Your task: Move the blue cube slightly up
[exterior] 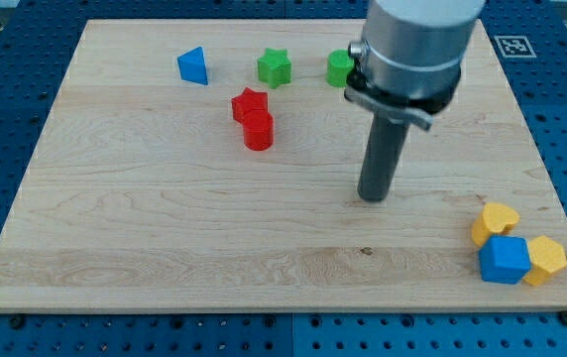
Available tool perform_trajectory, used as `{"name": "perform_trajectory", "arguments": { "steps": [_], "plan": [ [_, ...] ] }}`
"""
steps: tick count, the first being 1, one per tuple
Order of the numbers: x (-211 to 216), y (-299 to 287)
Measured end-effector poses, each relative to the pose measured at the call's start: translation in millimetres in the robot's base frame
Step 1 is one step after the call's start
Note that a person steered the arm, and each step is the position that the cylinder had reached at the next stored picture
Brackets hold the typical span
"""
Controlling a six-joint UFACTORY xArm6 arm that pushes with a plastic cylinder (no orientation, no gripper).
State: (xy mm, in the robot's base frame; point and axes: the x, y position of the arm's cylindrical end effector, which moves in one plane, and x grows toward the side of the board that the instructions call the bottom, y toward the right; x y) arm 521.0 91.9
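Note:
The blue cube (504, 259) sits at the view's bottom right of the wooden board (165, 218). It is wedged between a yellow heart-shaped block (495, 220) above it and a yellow hexagonal block (545, 260) on its right, touching both. My tip (373, 197) rests on the board, well to the left of the cube and somewhat above it, touching no block.
A blue triangular block (193, 66), a green star (275, 67) and a green block (340, 68), partly hidden by the arm, lie along the view's top. A red star (249, 103) and a red cylinder (258, 131) touch each other left of centre.

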Motion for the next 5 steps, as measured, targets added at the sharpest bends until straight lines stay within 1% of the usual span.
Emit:
{"name": "perform_trajectory", "arguments": {
  "steps": [1,2,3,5],
  "plan": [
    [43.3,7.3],
    [87.6,31.3],
    [97.7,46.7],
    [97.2,165.3]
  ]
}}
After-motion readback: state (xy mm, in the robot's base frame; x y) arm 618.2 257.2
